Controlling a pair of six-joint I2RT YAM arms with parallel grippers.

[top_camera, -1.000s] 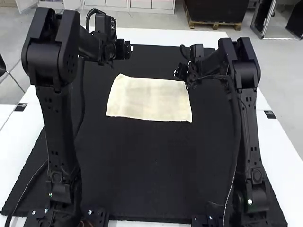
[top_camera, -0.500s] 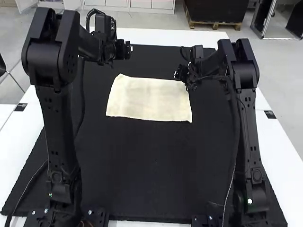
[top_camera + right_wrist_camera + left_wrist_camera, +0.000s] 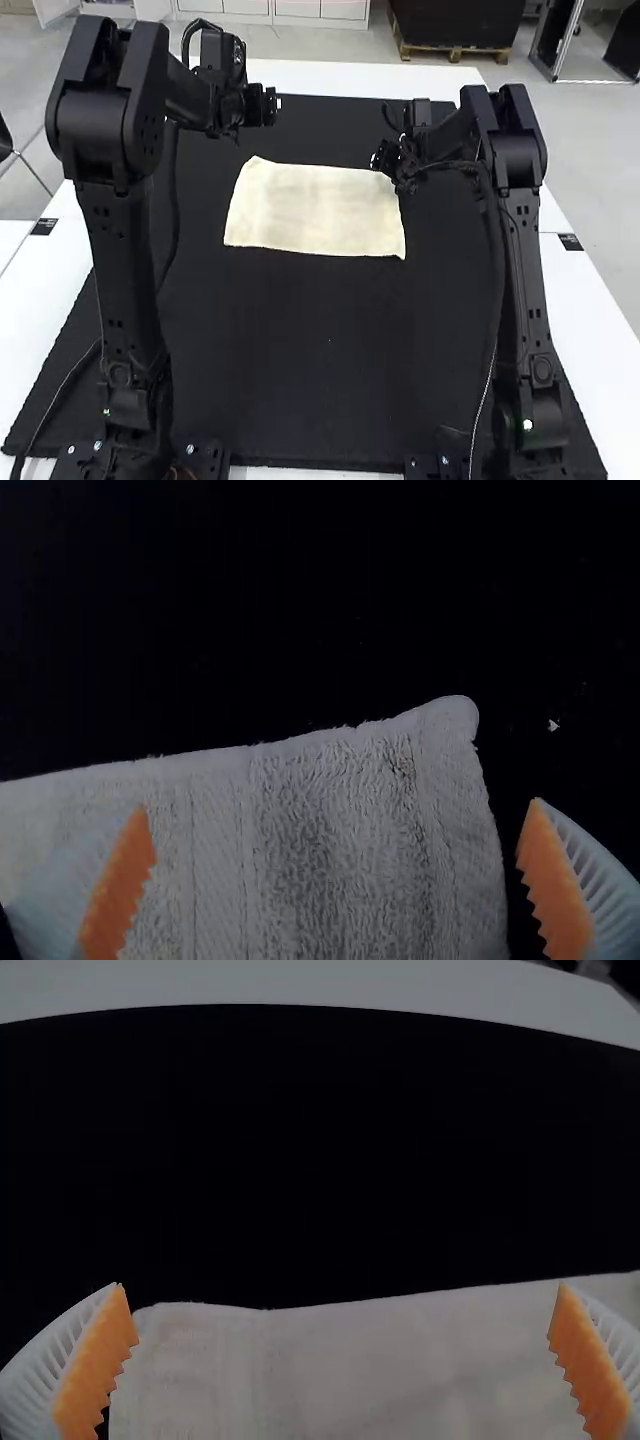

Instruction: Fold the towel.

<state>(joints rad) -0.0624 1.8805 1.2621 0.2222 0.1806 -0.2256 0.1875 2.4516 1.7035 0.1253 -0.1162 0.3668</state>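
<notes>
The cream towel [image 3: 316,210] lies spread flat on the black mat in the high view. My left gripper [image 3: 270,104] is above the mat, beyond the towel's far left corner. Over the towel's far right corner is my right gripper [image 3: 380,158]. In the left wrist view my left gripper [image 3: 342,1360] stands open, with the far edge of the towel [image 3: 350,1370] between and below its fingers. The right wrist view has my right gripper [image 3: 335,880] open above a corner of the towel [image 3: 340,840], holding nothing.
The black mat [image 3: 320,350] stretches from the arm bases past the towel. White table surface [image 3: 330,76] borders it at the far side and along both sides. A small white speck [image 3: 553,725] lies on the mat near the towel's corner.
My right gripper has moved very slightly down near the towel's far right corner. The left arm and the towel have not moved.
</notes>
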